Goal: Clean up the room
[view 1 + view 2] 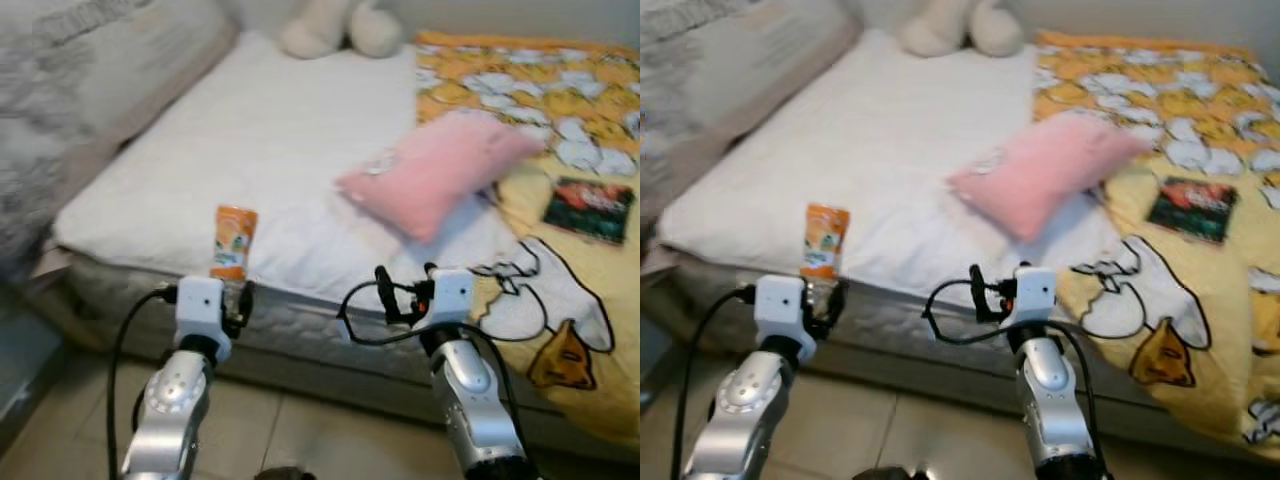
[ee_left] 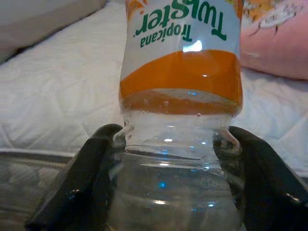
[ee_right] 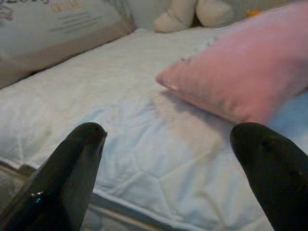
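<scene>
Bottle (image 2: pixel 179 120) in grip: I am holding a clear plastic Tropicana Twister bottle in the left tool (image 2: pixel 168 163), its black fingers (image 2: pixel 82 178) pinching the ribbed upper body just past the top edge of the orange label, low and left of centre in the head view, at the mattress edge (image 1: pixel 300 320). It looks empty, so I judge it light, smooth and easily dented; the moulded waist is giving the firmest hold. My right tool (image 3: pixel 173 173) is hanging spread wide and empty at lower centre, facing the quilted white bed (image 1: pixel 260 150), a soft pink pillow (image 1: pixel 435 170), a yellow cartoon blanket (image 1: pixel 560 110) and a plush toy (image 1: pixel 340 25).
</scene>
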### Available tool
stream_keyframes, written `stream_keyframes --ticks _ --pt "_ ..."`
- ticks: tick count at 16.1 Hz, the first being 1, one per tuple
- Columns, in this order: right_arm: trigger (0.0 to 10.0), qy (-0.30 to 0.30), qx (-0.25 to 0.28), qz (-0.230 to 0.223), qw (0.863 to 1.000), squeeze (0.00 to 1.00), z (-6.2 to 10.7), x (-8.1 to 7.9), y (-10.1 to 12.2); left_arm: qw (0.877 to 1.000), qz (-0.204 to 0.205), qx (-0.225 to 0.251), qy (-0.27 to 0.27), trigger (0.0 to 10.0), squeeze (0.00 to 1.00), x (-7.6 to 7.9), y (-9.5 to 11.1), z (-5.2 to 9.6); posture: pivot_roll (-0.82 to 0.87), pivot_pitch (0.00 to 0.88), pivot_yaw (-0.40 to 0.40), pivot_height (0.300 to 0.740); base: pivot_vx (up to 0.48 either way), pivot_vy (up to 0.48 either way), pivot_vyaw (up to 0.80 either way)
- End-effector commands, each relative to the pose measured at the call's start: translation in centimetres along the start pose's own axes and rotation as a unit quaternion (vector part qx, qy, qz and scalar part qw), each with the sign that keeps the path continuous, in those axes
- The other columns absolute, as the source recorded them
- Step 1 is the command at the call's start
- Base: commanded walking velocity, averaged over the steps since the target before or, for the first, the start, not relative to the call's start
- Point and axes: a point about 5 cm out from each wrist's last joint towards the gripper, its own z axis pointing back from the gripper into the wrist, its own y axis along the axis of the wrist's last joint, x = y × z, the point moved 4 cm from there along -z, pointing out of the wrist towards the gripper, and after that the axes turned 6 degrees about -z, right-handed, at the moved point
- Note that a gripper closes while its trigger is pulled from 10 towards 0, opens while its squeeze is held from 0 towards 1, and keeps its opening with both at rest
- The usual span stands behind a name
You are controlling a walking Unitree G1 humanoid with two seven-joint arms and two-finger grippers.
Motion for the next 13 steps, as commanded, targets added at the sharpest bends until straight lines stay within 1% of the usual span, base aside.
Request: stream_keyframes --ticks 1,4,5,7,11,13 --pt "10.0 -0.002 0.005 -0.002 1.000 0.00 -0.16 0.19 0.30 1.000 -0.004 0.010 0.000 10.0 0.00 0.13 0.53 -0.26 -0.10 0.000 0.042 0.740 0.000 -0.480 0.46" --pt "10.0 -0.002 0.005 0.000 1.000 0.00 -0.30 0.21 0.33 1.000 -0.010 0.014 0.001 10.0 0.00 0.29 0.78 -0.49 -0.10 0.000 0.042 0.740 0.000 -0.480 0.47" --pt "10.0 -0.001 0.005 0.000 1.000 0.00 -0.34 0.18 0.36 1.000 -0.021 0.010 0.003 10.0 0.00 0.31 0.76 -0.58 -0.10 0.000 0.042 0.740 0.000 -0.480 0.46" --pt "10.0 0.000 0.004 0.000 1.000 0.00 -0.39 0.13 0.33 1.000 -0.026 0.005 0.008 10.0 0.00 0.28 0.70 -0.78 -0.10 0.000 0.043 0.740 0.000 -0.476 0.46" --pt "10.0 0.001 0.005 -0.002 1.000 0.00 -0.48 -0.07 0.30 0.999 -0.032 0.003 0.012 10.0 0.00 0.27 0.83 -1.04 -0.10 0.000 0.047 0.740 0.000 -0.472 0.46" --pt "10.0 0.001 0.005 -0.004 1.000 0.00 -0.51 -0.14 0.30 1.000 -0.026 -0.002 0.016 10.0 0.00 0.16 0.69 -1.12 -0.10 0.000 0.046 0.740 0.000 -0.472 0.45"
